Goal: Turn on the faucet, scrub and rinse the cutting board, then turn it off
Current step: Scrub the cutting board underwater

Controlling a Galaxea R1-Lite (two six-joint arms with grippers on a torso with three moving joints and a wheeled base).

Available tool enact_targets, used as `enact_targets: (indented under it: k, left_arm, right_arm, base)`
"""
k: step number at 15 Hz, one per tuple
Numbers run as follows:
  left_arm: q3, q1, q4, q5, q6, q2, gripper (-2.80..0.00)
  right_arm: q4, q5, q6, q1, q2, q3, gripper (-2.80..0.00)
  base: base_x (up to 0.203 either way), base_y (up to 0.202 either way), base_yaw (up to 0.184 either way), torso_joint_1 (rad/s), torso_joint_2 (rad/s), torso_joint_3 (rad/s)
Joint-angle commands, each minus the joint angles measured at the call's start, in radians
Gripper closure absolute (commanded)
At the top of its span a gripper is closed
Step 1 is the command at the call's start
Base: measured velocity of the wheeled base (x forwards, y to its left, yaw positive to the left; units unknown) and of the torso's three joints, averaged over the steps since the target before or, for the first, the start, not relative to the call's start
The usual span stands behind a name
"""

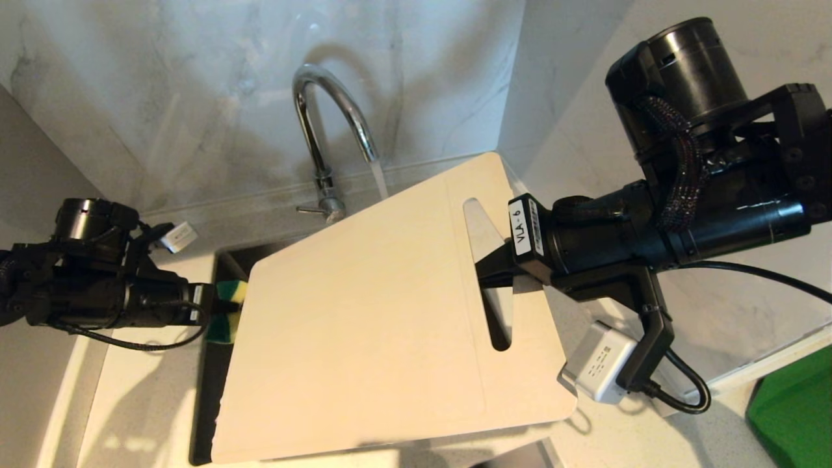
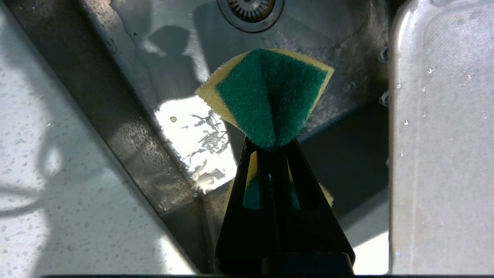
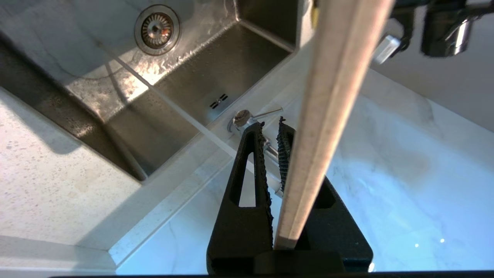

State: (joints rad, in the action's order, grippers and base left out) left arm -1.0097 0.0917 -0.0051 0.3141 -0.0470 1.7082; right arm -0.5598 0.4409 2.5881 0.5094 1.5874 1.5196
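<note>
The cream-white cutting board point(image 1: 364, 325) hangs tilted over the sink, its far edge under the chrome faucet point(image 1: 323, 123), which is running a thin stream of water point(image 1: 380, 179). My right gripper point(image 1: 494, 268) is shut on the board's strip beside the slot handle. In the right wrist view the board's edge point(image 3: 328, 116) runs up between that gripper's point(image 3: 271, 125) fingers. My left gripper point(image 1: 224, 304) sits at the board's left edge, shut on a green-and-yellow sponge point(image 2: 270, 92) pinched at the left gripper's point(image 2: 270, 144) fingertips. The board point(image 2: 440, 135), dotted with droplets, stands just beside the sponge.
Below lies the wet steel sink point(image 2: 127, 100) with its drain point(image 3: 157, 27). The faucet's lever point(image 3: 270, 112) sticks out from its base on the rim. Pale stone counter point(image 1: 143, 396) surrounds the sink, with marble walls behind. A green object point(image 1: 796, 403) is at the far right.
</note>
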Motion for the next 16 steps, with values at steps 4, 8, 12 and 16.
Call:
enact_targets:
  k: [4,8,12,16]
  left_arm:
    - [-0.053,0.005,0.032,0.021,-0.037,-0.139,0.00]
    - [-0.219,0.100,0.232,0.024,-0.109,-0.250,0.00]
    - [-0.296,0.289,0.254,-0.080,-0.167,-0.196,0.00]
    - [-0.429,0.374,0.252,-0.131,-0.248,-0.013,0.00]
  right_arm:
    - [0.001,-0.001,0.015,0.000,0.002,-0.002,0.00]
    - [0.001,-0.001,0.015,0.000,0.002,-0.001,0.00]
    - [0.021,-0.001,0.014,0.001,0.005,-0.006,0.00]
    - [0.023,0.001,-0.003,0.001,0.000,-0.009,0.00]
  base:
    - [0.000,0.000,0.000,0.000,0.00,0.000]
    - [0.000,0.000,0.000,0.000,0.00,0.000]
    - [0.000,0.000,0.000,0.000,0.00,0.000]
    - [0.000,0.000,0.000,0.000,0.00,0.000]
